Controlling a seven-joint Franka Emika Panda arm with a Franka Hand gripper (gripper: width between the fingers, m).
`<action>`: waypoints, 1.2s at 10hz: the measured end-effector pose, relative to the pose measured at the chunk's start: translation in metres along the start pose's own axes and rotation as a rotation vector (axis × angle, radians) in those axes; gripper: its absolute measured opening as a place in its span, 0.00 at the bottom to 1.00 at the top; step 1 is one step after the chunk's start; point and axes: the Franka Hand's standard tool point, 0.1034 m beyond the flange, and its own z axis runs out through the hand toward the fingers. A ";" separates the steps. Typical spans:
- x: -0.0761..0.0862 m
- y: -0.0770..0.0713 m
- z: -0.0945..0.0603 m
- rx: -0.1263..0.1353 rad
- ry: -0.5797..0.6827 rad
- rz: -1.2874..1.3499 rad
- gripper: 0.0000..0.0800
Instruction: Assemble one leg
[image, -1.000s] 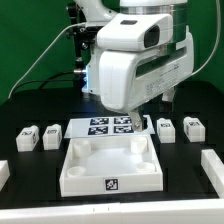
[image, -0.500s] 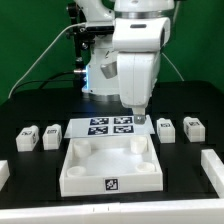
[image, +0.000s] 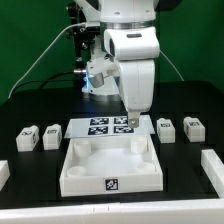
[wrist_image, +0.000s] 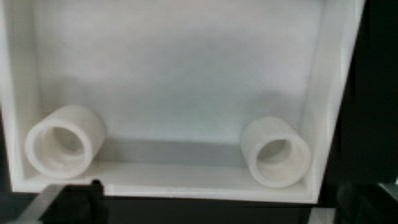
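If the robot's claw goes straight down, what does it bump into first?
Probably the marker board, just behind the white tray panel. The gripper points down very near the panel's back wall, so it might hit that rim instead. The depth is hard to judge.

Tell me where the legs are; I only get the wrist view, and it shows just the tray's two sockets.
Observer: Two legs sit toward the exterior view's left of the tray.
Operator: Any more?
Observer: Two more legs sit toward that view's right, past the marker board.
Operator: And the gripper?
Observer: The gripper hangs near the tray's back wall, touching no leg.
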 end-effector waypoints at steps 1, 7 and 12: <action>-0.008 -0.010 0.009 0.020 0.002 0.018 0.81; -0.028 -0.050 0.073 0.033 0.037 0.043 0.81; -0.028 -0.051 0.073 0.040 0.036 0.046 0.35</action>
